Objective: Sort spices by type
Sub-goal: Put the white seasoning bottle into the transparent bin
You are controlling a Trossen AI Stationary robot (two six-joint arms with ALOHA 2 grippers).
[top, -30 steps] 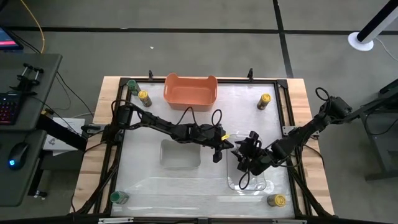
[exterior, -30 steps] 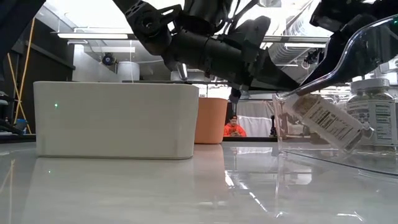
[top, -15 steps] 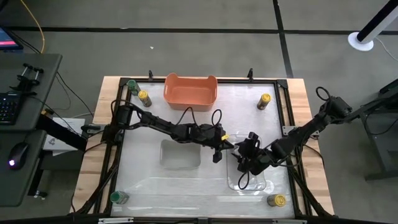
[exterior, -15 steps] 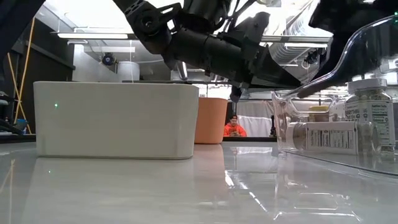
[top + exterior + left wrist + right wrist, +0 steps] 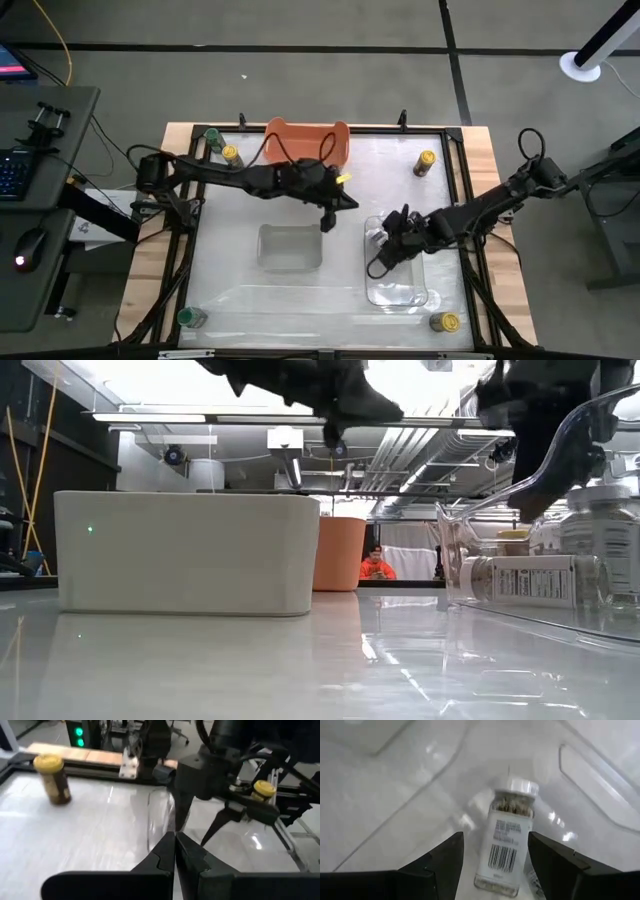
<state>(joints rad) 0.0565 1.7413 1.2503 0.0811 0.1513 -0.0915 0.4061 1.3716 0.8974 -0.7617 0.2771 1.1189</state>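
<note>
A white-capped spice jar (image 5: 507, 840) lies on its side in the clear tray (image 5: 400, 290); the low view shows it (image 5: 520, 580) next to a second white-capped jar (image 5: 600, 545) that stands upright. My right gripper (image 5: 495, 835) hangs open above the lying jar, one finger on each side of it, touching nothing. My left gripper (image 5: 174, 840) is shut and holds nothing, raised above the table between the orange bin (image 5: 305, 140) and the clear tray. Yellow-capped jars (image 5: 425, 162) (image 5: 232, 155) (image 5: 443, 322) and green-capped jars (image 5: 212, 135) (image 5: 190, 317) stand near the table's corners.
A white tray (image 5: 290, 247) stands at the table's middle, left of the clear tray. The orange bin stands at the far edge. A black frame runs along the table's edges. A person sits far off in the room behind the table.
My left gripper has risen and drawn back from the clear tray toward the orange bin, staying shut. My right gripper has shifted a little and turned over the tray. The white-capped jar, tilted a second ago, has fallen onto its side in the clear tray.
</note>
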